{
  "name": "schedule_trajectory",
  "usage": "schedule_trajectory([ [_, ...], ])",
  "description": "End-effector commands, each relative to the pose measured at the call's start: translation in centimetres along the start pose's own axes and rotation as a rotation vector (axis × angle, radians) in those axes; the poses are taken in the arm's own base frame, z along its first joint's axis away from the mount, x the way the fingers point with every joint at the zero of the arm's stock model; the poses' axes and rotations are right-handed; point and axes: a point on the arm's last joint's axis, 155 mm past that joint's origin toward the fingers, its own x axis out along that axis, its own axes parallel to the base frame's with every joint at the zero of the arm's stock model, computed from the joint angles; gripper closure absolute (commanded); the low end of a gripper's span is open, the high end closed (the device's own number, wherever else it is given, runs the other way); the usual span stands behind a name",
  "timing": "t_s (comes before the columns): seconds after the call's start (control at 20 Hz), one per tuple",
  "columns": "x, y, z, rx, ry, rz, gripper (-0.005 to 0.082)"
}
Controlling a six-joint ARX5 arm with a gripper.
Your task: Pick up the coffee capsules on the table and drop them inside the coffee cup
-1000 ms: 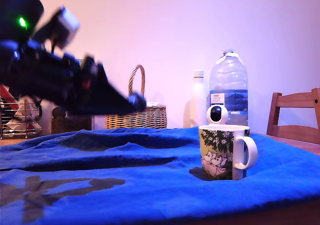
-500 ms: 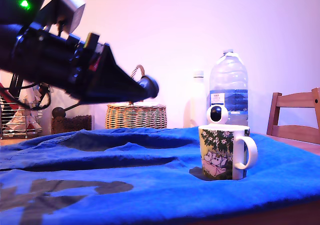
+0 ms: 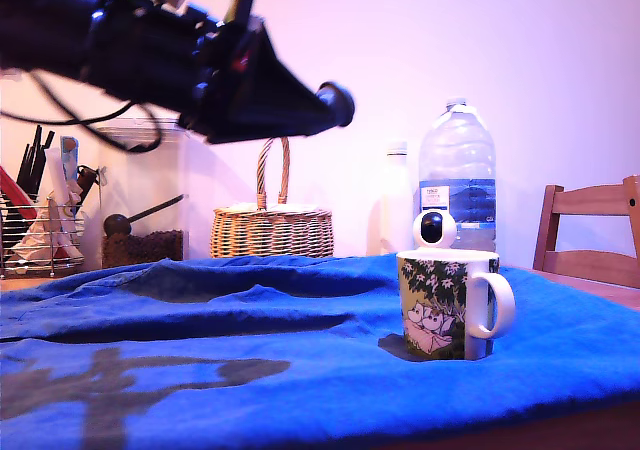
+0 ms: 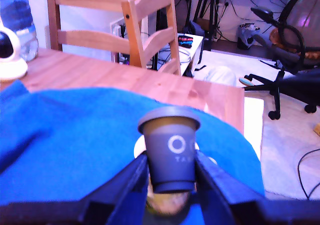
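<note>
Capsule clamped in my tool, up over the desk.
Ext view: tool [image 3: 335,105] hangs high at view's left-centre, well above blue cloth [image 3: 300,350]; coffee cup [image 3: 447,303] stands on cloth at view's right. Wrist view: fingers [image 4: 132,177] pinch dark navy capsule [image 4: 170,147] w/ pale ring mark, upright; cup's white rim just below it.

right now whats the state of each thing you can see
gripper: raised above the table, fingers shut on the capsule
coffee capsule: held off the table between the fingers
coffee cup: upright on the blue cloth, handle toward the exterior view's right, contents not visible
blue cloth: wrinkled, spread over the table
water bottle: upright, cap on
white bottle: upright, cap on
</note>
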Motion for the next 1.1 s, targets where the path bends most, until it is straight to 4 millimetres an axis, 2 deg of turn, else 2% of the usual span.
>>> schedule_trajectory([
  [0.0,1.3,-0.1,-0.5,-0.009,0.018,-0.016,0.0574],
  [0.5,7.8,-1.4,-1.9,-0.045,0.185,-0.098,0.0574],
  [1.05,11.7,-1.0,-5.2,-0.105,0.421,-0.124,0.0571],
])
